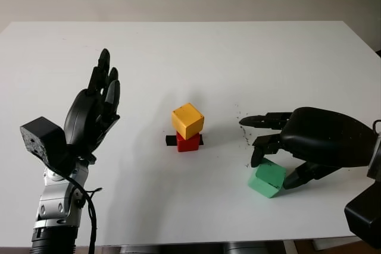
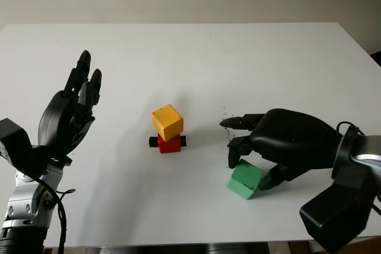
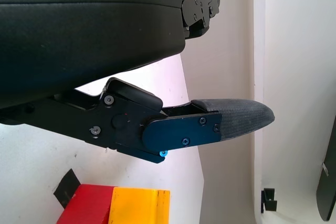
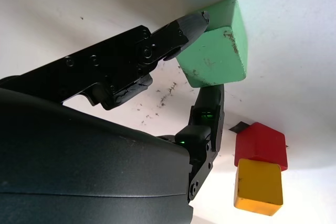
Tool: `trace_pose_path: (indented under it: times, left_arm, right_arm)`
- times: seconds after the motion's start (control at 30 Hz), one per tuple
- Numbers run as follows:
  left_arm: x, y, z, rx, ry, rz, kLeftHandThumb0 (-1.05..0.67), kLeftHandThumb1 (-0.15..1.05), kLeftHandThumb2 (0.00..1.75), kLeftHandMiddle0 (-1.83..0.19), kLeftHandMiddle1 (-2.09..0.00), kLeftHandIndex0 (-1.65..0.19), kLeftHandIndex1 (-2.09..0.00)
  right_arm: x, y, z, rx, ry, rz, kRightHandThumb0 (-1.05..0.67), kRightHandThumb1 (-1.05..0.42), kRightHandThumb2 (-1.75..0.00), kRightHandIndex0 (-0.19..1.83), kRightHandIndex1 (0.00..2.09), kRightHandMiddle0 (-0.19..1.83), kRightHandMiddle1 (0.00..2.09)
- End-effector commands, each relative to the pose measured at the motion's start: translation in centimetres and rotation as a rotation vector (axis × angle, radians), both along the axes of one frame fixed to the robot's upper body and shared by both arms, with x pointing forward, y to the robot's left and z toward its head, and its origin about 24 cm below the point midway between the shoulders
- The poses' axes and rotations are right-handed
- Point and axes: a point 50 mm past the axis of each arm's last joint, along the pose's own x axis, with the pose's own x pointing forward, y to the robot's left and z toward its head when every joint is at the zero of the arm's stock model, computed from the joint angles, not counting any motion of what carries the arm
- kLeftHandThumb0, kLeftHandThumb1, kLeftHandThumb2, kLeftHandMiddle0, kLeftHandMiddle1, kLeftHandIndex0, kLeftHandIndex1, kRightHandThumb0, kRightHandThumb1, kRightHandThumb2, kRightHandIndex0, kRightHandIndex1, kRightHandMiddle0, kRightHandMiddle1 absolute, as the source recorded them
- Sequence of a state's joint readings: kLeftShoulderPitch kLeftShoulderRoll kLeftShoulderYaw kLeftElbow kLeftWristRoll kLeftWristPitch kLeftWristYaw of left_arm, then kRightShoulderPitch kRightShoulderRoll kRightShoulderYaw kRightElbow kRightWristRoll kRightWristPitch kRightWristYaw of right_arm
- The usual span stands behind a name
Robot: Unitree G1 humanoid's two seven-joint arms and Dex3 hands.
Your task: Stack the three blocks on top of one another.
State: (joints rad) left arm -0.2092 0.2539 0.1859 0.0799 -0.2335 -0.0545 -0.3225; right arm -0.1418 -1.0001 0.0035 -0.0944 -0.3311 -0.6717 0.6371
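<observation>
Green block (image 1: 267, 178) sat tilted on the surface (image 1: 196, 57), right of the yellow block (image 1: 187, 120) stacked on the red block (image 1: 188, 142). It looked light, rigid, scuffed, probably not slippery; best pinched on opposite flat faces. Right hand (image 1: 280, 157) was curled over it, fingers (image 4: 185, 29) touching its sides, block tipped, not lifted. Left hand (image 1: 95, 108) was open, raised well left of the stack.
</observation>
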Motion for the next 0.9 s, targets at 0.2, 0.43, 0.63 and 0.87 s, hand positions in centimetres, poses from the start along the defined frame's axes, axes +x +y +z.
trace_pose_path:
  times: [0.2, 0.43, 0.63, 0.87]
  left_arm:
    - [0.0, 0.0, 0.2, 0.017, -0.012, -0.01, -0.76, 1.05, 0.56, 0.19, -0.01, 0.19, 0.0]
    - [0.0, -0.2, 0.2, 0.011, -0.016, -0.006, -0.77, 1.05, 0.56, 0.19, -0.02, 0.19, 0.0]
    - [0.0, -0.1, 0.1, 0.004, -0.015, -0.005, -0.76, 1.05, 0.57, 0.19, -0.01, 0.19, 0.0]
    - [0.2, -0.1, 0.0, 0.013, -0.011, -0.004, -0.77, 1.05, 0.57, 0.19, 0.0, 0.19, 0.0]
  right_arm:
    - [1.6, 1.1, 4.2, 0.117, -0.081, -0.065, -0.4, -0.92, -0.06, 0.3, 0.06, 0.54, 1.18]
    - [3.0, 1.8, 6.9, 0.368, -0.03, -0.124, -0.39, -0.88, -0.05, 0.33, 0.07, 0.56, 1.3]
    - [3.9, 1.9, 8.5, 0.464, 0.023, -0.164, -0.41, -0.86, -0.05, 0.31, 0.06, 0.57, 1.33]
    - [5.4, 1.9, 10.0, 0.574, 0.054, -0.191, -0.38, -0.85, -0.05, 0.32, 0.06, 0.56, 1.37]
